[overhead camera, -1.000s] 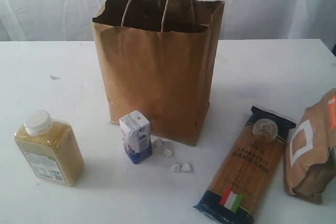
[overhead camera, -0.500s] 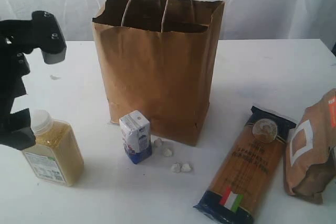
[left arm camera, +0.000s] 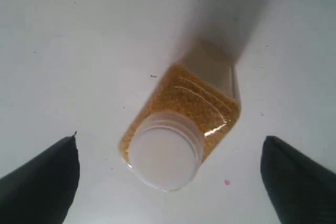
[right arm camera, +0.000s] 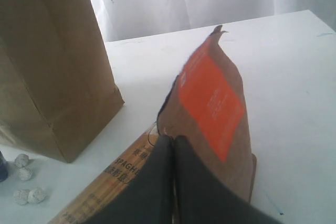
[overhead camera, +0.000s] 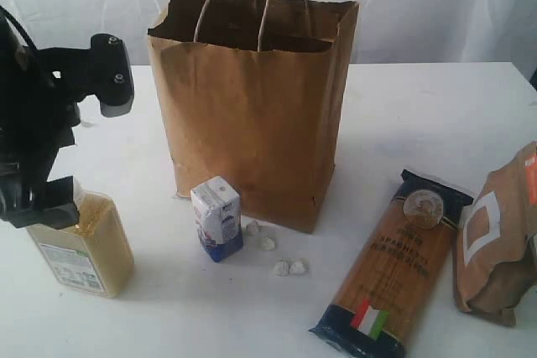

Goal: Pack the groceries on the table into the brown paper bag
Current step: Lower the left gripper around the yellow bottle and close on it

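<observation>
The brown paper bag (overhead camera: 252, 115) stands upright and open at the middle of the surface (overhead camera: 436, 106), just right of my left arm. At its near foot stands the small white-blue carton (overhead camera: 216, 217), with a few white pebble-like bits (overhead camera: 281, 266) scattered just right of it. At the near right lies the dark-blue spaghetti pack (overhead camera: 394, 266), with the brown pouch (overhead camera: 495, 241) beside it at the right edge. Bare surface runs to the far left and far right of the bag, and between the carton and the bottle. My left gripper (left arm camera: 170, 138) hangs above the upright white-capped yellow grain bottle (overhead camera: 80, 249) at the near left. It is spread wide to either side of the cap, clear of it. My right gripper (right arm camera: 173, 142) is pressed together, empty, close by the pouch and spaghetti pack.
</observation>
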### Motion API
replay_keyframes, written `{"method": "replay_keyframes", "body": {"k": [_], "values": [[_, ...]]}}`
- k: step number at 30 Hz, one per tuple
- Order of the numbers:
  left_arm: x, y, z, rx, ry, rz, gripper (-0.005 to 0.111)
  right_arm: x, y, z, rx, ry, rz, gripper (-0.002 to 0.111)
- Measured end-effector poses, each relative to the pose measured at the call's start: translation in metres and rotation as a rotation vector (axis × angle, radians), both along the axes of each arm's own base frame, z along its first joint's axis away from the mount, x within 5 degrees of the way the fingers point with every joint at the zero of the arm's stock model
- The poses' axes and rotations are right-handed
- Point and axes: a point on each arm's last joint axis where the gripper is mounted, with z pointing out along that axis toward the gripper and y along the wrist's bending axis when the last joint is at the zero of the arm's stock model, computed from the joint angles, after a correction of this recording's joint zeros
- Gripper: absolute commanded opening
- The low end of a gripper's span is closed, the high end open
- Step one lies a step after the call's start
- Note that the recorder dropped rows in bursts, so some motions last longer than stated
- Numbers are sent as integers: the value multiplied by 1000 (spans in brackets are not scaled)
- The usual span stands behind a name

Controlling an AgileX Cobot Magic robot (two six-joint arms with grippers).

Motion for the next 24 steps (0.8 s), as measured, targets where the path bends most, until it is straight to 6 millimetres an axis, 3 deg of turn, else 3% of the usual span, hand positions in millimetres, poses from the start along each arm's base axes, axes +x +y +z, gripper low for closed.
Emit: {"method": "replay_keyframes", "body": {"k": [9,18,21,24], "values": [[-5,8,-46,64,-1,-37,93,0,0,0,2,0,0,0],[-4,7,-63,25,-70,-49,92,0,0,0,4,1,-1,0],[-4,8,-69,29,-82,-59,86,0,0,0,4,1,-1,0],[-6,10,-76,41,-88,-67,67,0,0,0,4,1,-1,0]]}}
